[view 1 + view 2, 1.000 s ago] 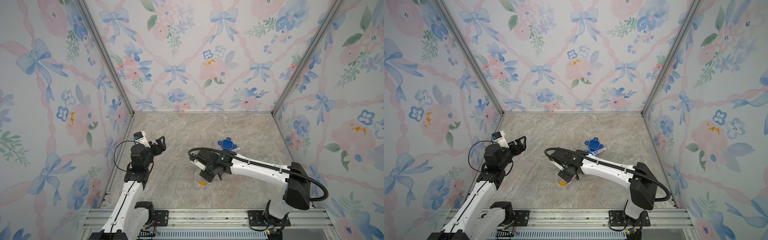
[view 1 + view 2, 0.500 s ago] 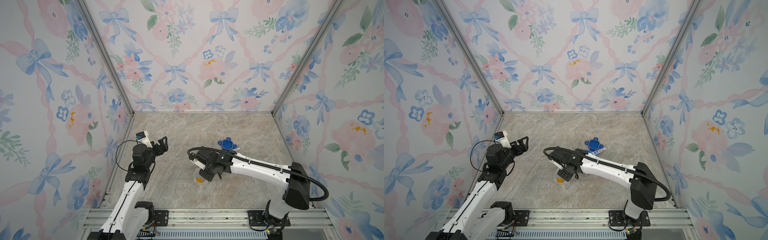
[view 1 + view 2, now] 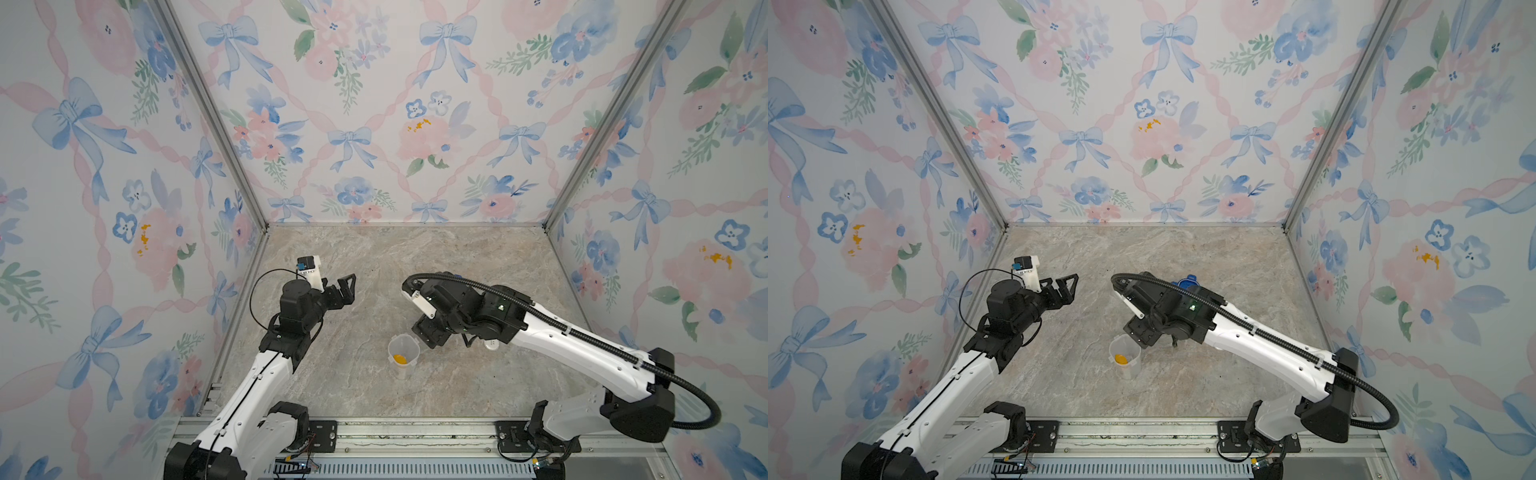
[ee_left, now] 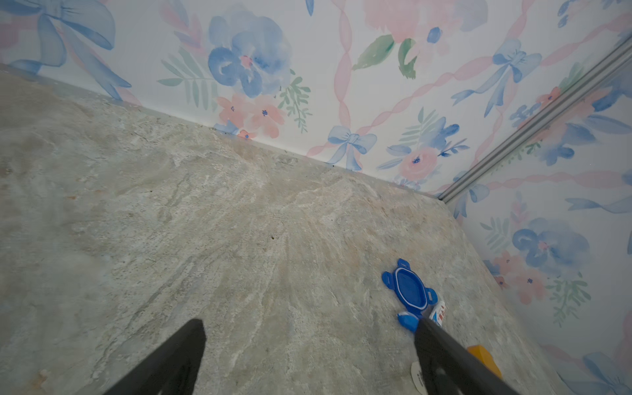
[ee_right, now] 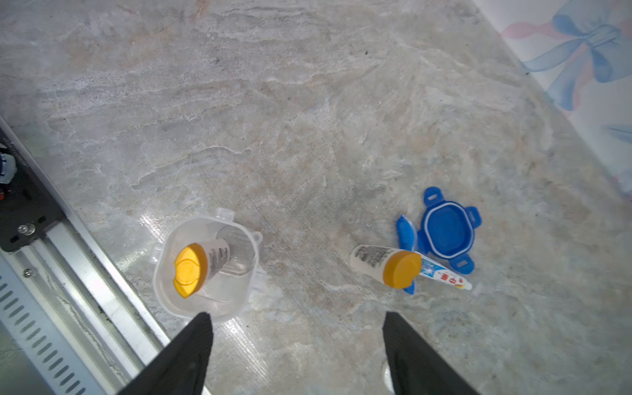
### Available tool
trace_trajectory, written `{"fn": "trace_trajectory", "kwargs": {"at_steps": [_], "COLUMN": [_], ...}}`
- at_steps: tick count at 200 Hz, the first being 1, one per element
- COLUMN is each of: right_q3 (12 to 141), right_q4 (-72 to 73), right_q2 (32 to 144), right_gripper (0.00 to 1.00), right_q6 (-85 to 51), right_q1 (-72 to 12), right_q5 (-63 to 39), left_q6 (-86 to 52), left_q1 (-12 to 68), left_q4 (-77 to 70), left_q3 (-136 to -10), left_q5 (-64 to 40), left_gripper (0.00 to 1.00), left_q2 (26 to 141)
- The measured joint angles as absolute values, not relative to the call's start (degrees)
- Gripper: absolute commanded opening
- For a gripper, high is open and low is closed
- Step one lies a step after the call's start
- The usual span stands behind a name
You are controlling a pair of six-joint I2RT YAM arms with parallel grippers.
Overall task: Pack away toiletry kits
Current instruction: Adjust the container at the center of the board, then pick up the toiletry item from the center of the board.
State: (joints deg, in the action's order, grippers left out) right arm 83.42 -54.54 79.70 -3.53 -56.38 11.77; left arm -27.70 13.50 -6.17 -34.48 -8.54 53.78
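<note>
Both sets of jaws stand wide apart and empty. One orange-capped tube leans cap-up inside the cup; the second tube stands beside the blue lid, right of the cup. I'd have the right gripper descend squarely over its body, clear of the printed tube.

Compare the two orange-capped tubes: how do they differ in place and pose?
One orange-capped tube stands tilted inside the clear cup, cap up. The other orange-capped tube stands upright on the table beside the blue lid. Both are white with dark print.
</note>
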Motion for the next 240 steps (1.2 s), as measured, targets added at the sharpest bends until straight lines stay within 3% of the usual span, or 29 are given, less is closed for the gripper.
{"fn": "trace_trajectory", "kwargs": {"at_steps": [36,90,108,137,205,240], "right_q3": [78.8,78.8,78.7,78.5,77.4,76.2], "right_q4": [-54.7,-50.0,-48.0,-45.1,-42.9,-42.6], "right_q2": [77.1,89.7,92.9,97.1,102.1,102.1], "right_gripper": [0.94,0.90,0.85,0.66,0.59,0.42], "right_q6": [-3.8,-2.7,-2.7,-2.4,-2.3,-2.3], "right_q1": [-39.7,-37.1,-37.1,-37.1,-36.9,-36.9], "right_q5": [10.2,6.3,5.5,4.9,4.7,4.7], "left_q6": [-24.1,-22.5,-22.2,-22.1,-22.0,-22.0], "left_q1": [16.3,18.9,19.0,19.1,19.1,19.0], "left_q4": [-0.5,2.8,3.3,3.4,3.3,3.3], "left_q3": [-36.3,-36.3,-36.3,-36.3,-36.3,-36.3], "left_q5": [-10.9,-12.1,-12.1,-12.5,-12.0,-11.4], "left_gripper": [0.98,0.98,0.98,0.98,0.98,0.98], "left_q2": [53.2,50.6,50.6,50.6,50.6,50.6]}}
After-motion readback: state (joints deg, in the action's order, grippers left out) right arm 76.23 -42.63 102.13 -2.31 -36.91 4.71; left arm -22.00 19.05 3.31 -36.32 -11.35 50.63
